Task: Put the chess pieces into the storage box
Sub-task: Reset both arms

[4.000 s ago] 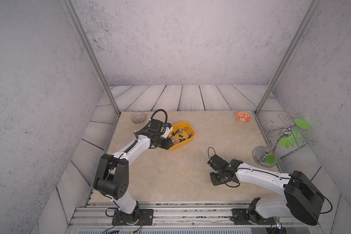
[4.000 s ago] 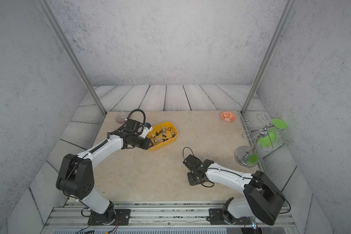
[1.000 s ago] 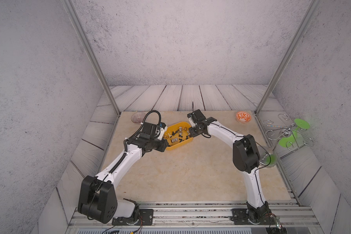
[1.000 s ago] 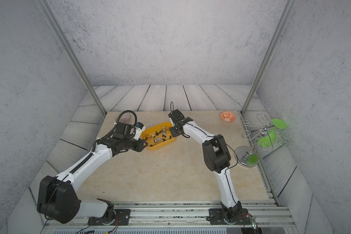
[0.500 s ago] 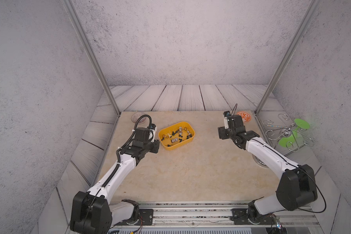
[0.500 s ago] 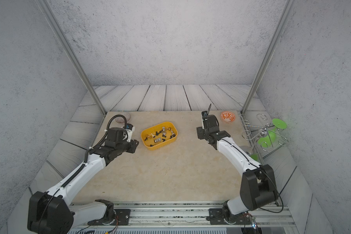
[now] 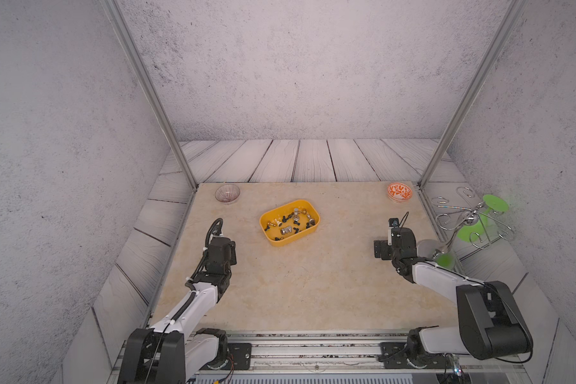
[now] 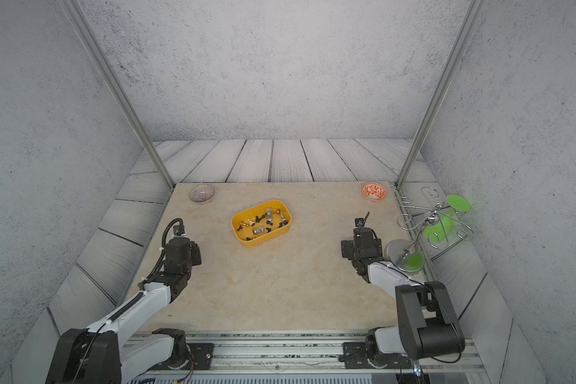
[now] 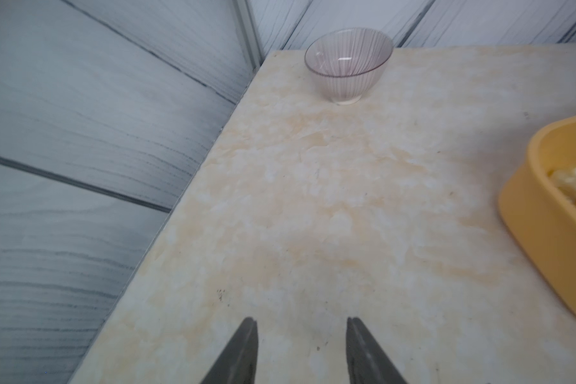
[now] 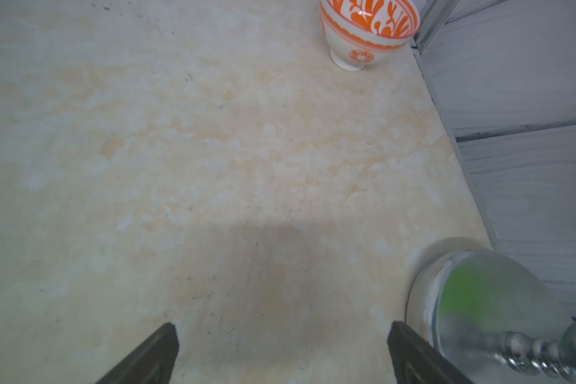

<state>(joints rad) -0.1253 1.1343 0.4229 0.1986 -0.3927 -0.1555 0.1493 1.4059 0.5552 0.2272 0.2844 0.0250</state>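
Chess pieces [image 7: 291, 225], small black, gold and silver, are lying inside the bright yellow rounded plastic storage box [image 7: 295, 238], ahead of both tools. Left tool [image 9: 300, 322] and right tool [image 10: 281, 327] are hanging released, empty, over the beige marbled surface [image 7: 296, 289]; scanning for strays is looking wise.

Nothing legible in any view: the box [image 7: 291, 240], the orange bowl [image 7: 399, 192] and the clear bowl [image 7: 227, 194] carry no readable text, label, brand or number.
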